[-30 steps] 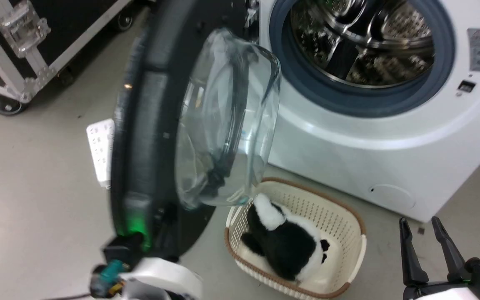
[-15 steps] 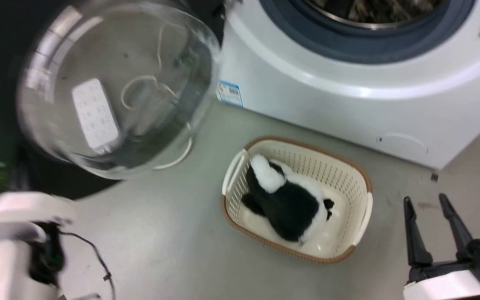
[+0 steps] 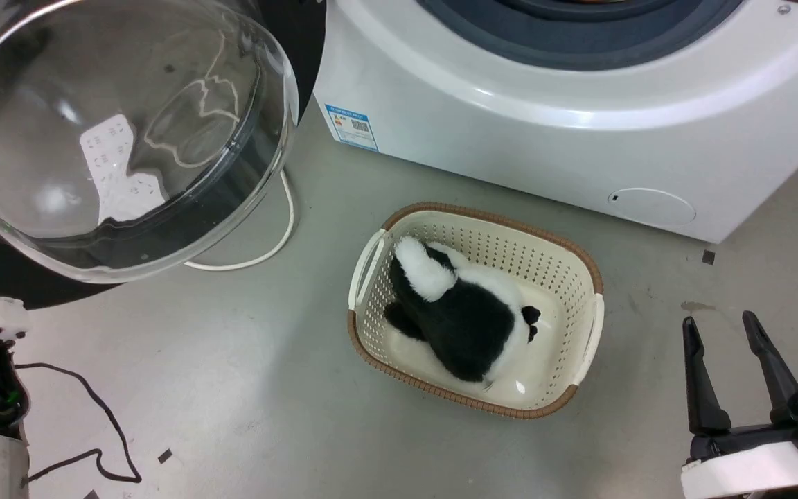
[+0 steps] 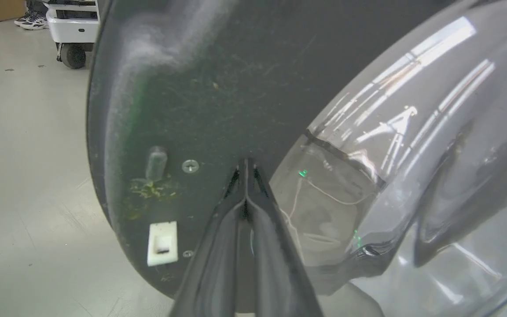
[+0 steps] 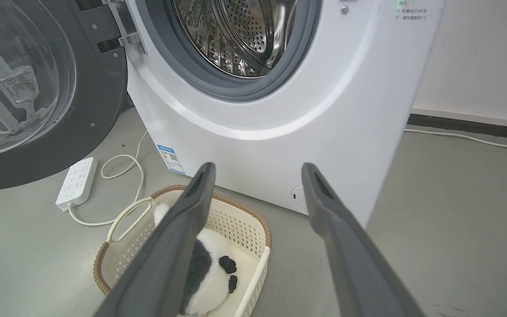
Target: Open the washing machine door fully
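Push with the shut-together left claw (image 4: 245, 165), tips at the black inner face of the washing machine door (image 3: 115, 138) just beside the glass bowl. Press steadily and avoid sliding onto the glass. Find that door swung wide, off the left front corner of the washing machine (image 3: 510, 125). Leave the right claw (image 3: 717, 320) spread apart and empty above the floor (image 3: 233, 388). Mind the perforated laundry basket (image 3: 510, 239) before the machine, holding a black-and-white plush toy (image 3: 461, 326). Note the steel drum (image 5: 240, 31), with nothing seen inside.

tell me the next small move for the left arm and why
Probably ease the left gripper back: its shut tips sit at the inner face of the washing machine door, which already stands swung wide, leaving the drum mouth exposed.
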Motion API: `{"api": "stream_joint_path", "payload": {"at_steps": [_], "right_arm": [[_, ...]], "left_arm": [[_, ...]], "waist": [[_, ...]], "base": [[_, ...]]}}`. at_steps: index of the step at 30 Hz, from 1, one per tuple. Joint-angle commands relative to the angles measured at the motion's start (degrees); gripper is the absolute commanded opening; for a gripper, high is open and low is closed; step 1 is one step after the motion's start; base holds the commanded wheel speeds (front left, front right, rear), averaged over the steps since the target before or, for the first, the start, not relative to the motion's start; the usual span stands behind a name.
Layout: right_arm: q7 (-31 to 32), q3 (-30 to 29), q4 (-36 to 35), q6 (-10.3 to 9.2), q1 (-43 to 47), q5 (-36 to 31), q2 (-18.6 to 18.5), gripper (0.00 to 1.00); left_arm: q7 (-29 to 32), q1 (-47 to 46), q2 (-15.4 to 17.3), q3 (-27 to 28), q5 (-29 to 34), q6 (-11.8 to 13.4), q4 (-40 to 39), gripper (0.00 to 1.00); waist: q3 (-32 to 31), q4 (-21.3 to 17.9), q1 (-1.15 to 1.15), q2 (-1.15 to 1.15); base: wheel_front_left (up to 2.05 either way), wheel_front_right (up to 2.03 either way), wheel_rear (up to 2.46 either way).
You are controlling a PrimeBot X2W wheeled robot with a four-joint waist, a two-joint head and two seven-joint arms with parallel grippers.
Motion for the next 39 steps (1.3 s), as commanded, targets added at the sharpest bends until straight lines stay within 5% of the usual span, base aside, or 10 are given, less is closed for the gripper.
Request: {"api": "stream_joint_path", "payload": {"at_steps": [1, 12, 21, 39], "right_arm": [[-0.1, -0.1, 0.1, 0.06, -0.9, 0.0, -0.1, 1.00], [-0.2, -1.9, 2.2, 0.06, -1.0, 0.6, 1.1, 1.00], [-0.3, -2.7, 2.0, 0.06, 0.1, 1.0, 2.0, 1.00], [-0.3, -1.0, 2.3, 0.06, 4.9, 2.8, 2.1, 1.00]], "left_arm": [[-0.3, -0.2, -0.2, 0.1, 1.0, -0.7, 0.4, 0.00], [-0.3, 8.4, -8.5, -4.0, 13.6, -1.9, -14.0, 0.00], [-0.4, 18.7, -15.6, -9.5, 17.0, -2.8, -24.5, 0.00], [-0.4, 28.3, -19.1, -18.5, 20.9, -3.6, -22.6, 0.00]], "waist": [[-0.6, 0.0, 0.00, 0.00], [-8.6, -2.0, 0.00, 0.00], [-15.5, -7.2, 0.00, 0.00], [-20.0, -13.7, 0.00, 0.00]], "base": [[0.00, 0.00, 0.00], [0.00, 0.00, 0.00], [0.00, 0.00, 0.00], [0.00, 0.00, 0.00]]}}
